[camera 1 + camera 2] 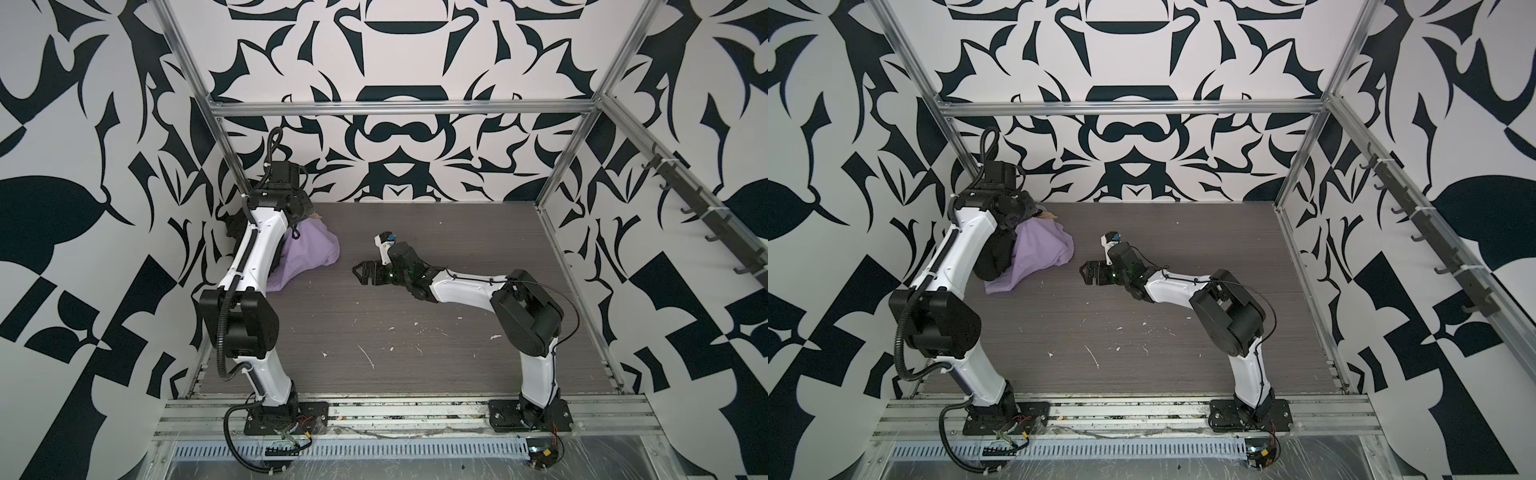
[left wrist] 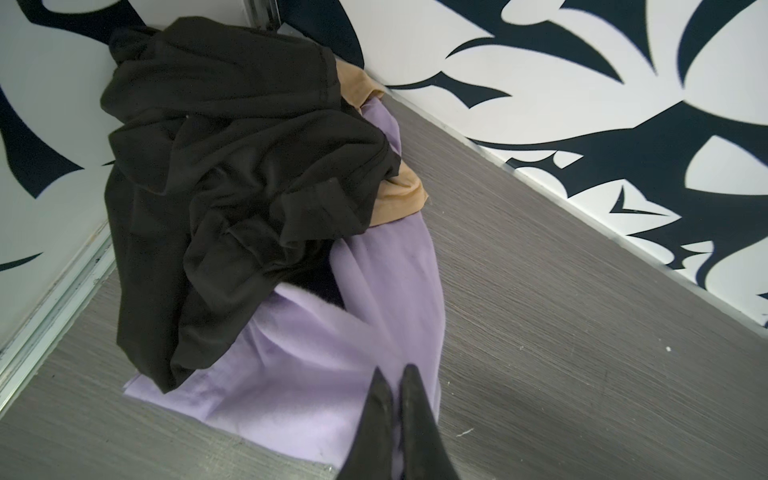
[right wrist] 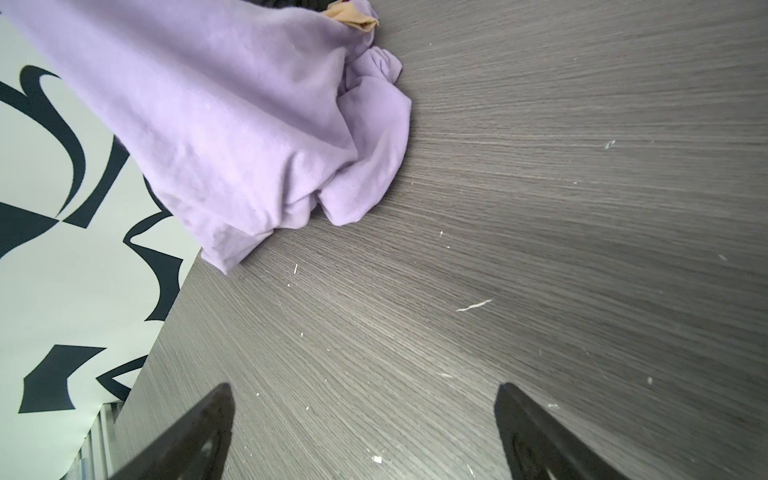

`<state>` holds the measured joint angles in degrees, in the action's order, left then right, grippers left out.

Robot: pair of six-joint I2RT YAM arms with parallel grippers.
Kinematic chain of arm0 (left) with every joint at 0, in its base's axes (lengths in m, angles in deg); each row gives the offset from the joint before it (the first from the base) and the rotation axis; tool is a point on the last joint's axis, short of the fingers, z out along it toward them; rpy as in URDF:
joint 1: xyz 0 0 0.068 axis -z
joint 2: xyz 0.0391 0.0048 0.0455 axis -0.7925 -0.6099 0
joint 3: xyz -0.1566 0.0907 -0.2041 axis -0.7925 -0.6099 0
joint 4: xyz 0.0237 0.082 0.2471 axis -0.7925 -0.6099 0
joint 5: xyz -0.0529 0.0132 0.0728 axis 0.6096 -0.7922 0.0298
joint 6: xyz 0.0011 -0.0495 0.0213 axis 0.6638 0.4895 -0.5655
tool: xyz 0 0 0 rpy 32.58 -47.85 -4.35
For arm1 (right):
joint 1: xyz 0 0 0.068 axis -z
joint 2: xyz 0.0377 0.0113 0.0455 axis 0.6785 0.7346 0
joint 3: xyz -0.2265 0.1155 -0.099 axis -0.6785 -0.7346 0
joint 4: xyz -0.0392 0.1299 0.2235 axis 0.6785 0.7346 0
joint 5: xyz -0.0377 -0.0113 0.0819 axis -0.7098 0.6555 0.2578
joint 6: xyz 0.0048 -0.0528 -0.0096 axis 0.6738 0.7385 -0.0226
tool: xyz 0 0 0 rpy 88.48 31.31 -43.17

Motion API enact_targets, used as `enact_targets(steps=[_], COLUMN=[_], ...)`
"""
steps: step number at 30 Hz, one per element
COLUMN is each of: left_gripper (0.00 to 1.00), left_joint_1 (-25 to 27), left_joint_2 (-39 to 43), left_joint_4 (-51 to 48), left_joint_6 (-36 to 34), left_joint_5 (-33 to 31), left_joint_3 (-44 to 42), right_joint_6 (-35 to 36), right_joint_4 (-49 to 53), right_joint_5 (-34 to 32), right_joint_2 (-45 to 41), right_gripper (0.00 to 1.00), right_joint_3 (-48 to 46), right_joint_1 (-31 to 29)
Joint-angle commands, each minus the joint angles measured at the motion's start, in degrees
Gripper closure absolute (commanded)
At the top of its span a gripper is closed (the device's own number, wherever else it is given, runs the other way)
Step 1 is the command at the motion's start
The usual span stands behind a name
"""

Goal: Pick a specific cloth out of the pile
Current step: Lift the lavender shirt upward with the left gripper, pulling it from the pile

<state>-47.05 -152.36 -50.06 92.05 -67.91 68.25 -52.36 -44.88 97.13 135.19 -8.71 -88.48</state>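
Left gripper point(image 2: 395, 370) jaws pressed together over the cloth point(image 2: 316, 353), which lies in the far-left counter point(image 2: 540, 291) corner under the black cloth point(image 2: 232, 166), pinch unclear; right gripper point(image 3: 363, 388) jaws spread, empty; I'd drag the lilac out low, rightward, slowly.

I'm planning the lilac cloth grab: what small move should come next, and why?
Probably ease the right claw forward to the bunched fold of the lilac cloth: its jaws stand open, aimed at it, with bare table between. The left claw is shut, and the black cloth lies over part of the lilac one.
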Motion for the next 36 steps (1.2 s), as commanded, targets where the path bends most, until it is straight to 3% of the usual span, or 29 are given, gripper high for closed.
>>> enact_targets(steps=[1,36], left_gripper=[0.99,0.99], left_joint_1=[-0.32,-0.92], left_joint_2=[3.00,7.50], left_joint_4=[-0.30,1.54], left_joint_6=[-0.21,0.29], left_joint_5=[1.50,5.72], left_joint_3=[2.57,5.40], right_joint_6=[0.83,0.92], right_joint_4=[-0.62,-1.06], right_joint_5=[-1.09,-1.17], right_joint_2=[-3.12,-4.66], right_gripper=[0.00,0.00], right_joint_3=[1.28,0.11], right_joint_1=[-0.29,-0.52])
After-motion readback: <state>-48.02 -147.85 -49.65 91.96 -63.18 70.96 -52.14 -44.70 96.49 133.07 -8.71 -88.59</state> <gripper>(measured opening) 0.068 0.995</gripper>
